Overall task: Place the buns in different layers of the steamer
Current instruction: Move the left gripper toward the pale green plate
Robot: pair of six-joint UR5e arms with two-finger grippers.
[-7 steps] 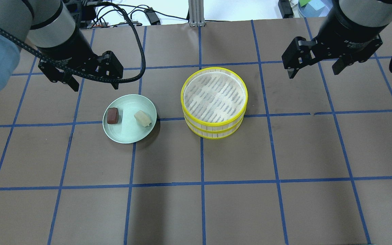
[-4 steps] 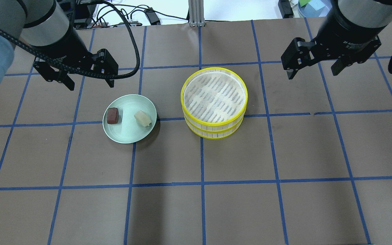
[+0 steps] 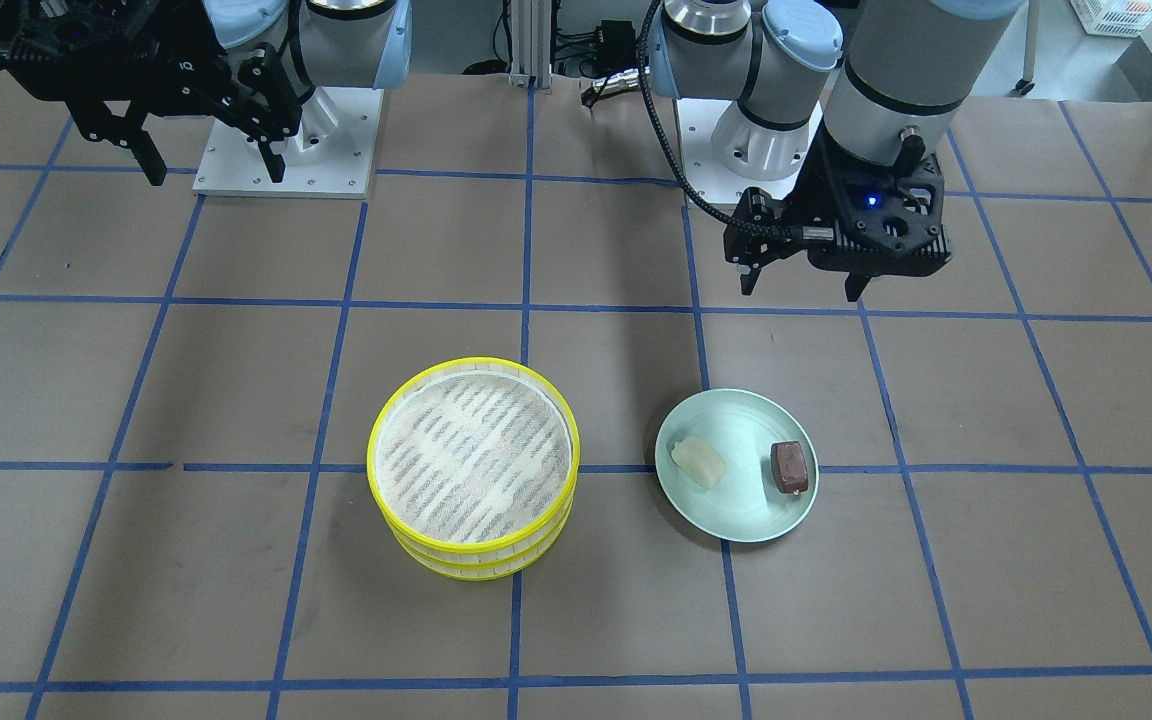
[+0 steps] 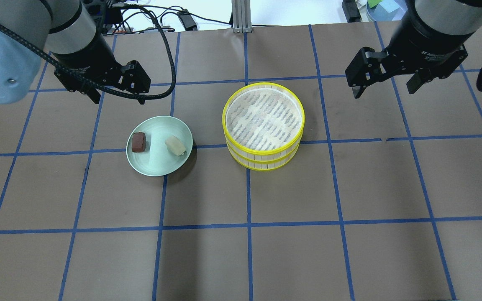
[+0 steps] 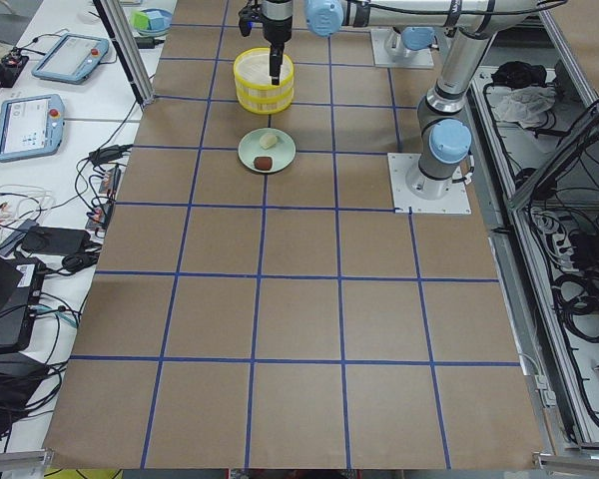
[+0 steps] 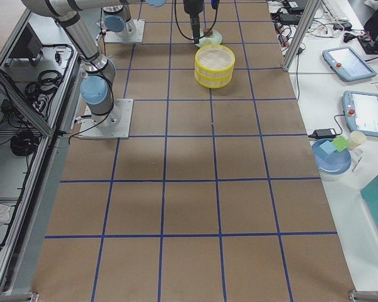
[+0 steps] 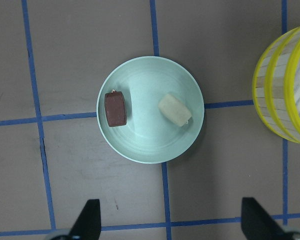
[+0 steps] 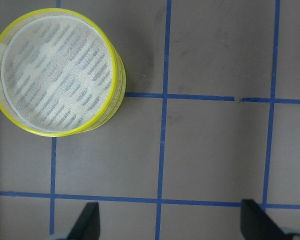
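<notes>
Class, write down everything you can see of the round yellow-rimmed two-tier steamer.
The round yellow-rimmed steamer is two shallow tiers stacked upright, with walls of pale vertical slats. The top tier has a whitish floor with grey stripes and holds nothing; the inside of the lower tier is hidden. It stands on the brown table, beside but apart from the pale green round plate; nothing else touches it.
</notes>
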